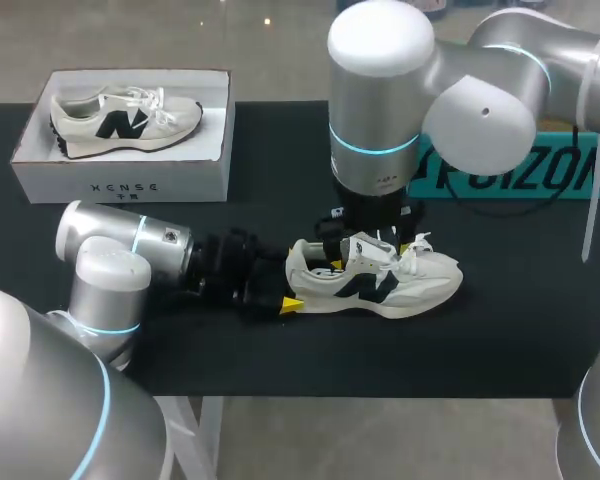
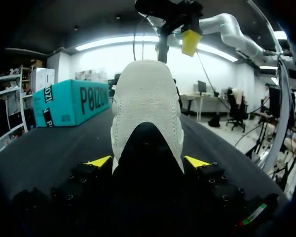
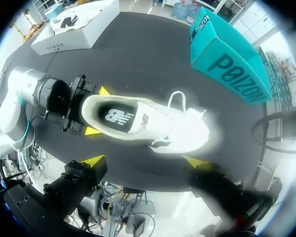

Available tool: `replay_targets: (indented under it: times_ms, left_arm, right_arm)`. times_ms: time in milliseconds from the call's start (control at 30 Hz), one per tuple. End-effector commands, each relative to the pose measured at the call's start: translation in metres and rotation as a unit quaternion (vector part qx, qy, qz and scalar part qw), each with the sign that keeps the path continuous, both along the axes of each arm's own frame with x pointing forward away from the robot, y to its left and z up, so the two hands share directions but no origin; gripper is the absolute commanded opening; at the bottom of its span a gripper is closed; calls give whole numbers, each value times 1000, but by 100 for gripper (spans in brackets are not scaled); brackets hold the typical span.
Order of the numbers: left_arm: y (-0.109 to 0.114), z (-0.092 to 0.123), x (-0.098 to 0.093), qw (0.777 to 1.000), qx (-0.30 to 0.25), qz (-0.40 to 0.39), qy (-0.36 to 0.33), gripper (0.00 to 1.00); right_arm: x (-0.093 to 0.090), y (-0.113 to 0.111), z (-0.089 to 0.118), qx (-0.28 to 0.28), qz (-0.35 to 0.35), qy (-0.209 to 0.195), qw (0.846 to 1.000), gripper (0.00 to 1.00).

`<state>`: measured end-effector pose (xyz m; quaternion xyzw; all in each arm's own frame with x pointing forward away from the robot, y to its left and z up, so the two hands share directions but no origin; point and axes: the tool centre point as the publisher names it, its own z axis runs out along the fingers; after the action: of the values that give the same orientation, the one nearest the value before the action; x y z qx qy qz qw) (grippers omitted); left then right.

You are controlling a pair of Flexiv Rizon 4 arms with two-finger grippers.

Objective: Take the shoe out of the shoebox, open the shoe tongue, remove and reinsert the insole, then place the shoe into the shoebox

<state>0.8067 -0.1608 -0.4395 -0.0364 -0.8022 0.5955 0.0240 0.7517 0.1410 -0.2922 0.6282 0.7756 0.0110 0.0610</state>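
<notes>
Head view: a white shoe (image 1: 380, 285) stands on its sole in the lower middle of the black table (image 1: 280, 150), toe toward the right. The left gripper (image 1: 290, 285) comes in from the left and clamps its heel. The right gripper (image 1: 372, 250) hangs straight above the tongue. The white shoebox (image 1: 120, 185) sits at upper left, well apart, with a second shoe (image 1: 125, 118) inside. A teal box (image 1: 540, 170) lies at the right, behind the right arm.

Left wrist view: the left gripper (image 2: 148, 161) has the heel of the shoe (image 2: 147, 108) between its yellow tips, one pressed to each side. One fingertip (image 2: 190, 42) of the right gripper hangs beyond, above the shoe. The teal box (image 2: 71, 101) lies on the table beside the shoe.

Right wrist view: the right gripper (image 3: 144, 162) has its fingers spread wide with nothing between them. The shoe (image 3: 148, 123) lies ahead of it, opening showing the insole. The left gripper (image 3: 97, 111) pinches the heel. The shoebox (image 3: 64, 42) is farther off beyond that arm
</notes>
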Motion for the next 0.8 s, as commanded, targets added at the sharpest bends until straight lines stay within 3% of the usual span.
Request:
replay_targets:
  times_ms: [33, 500, 800]
  left_arm:
    - [-2, -4, 0, 1000, 1, 0, 0, 0]
    - [-2, -4, 0, 1000, 1, 0, 0, 0]
    - [-2, -4, 0, 1000, 1, 0, 0, 0]
  right_arm:
    - [13, 12, -15, -18, -9, 3, 1000, 100]
    - [37, 4, -46, -20, -19, 12, 1000, 100]
    - [51, -8, -52, -15, -33, 17, 999, 100]
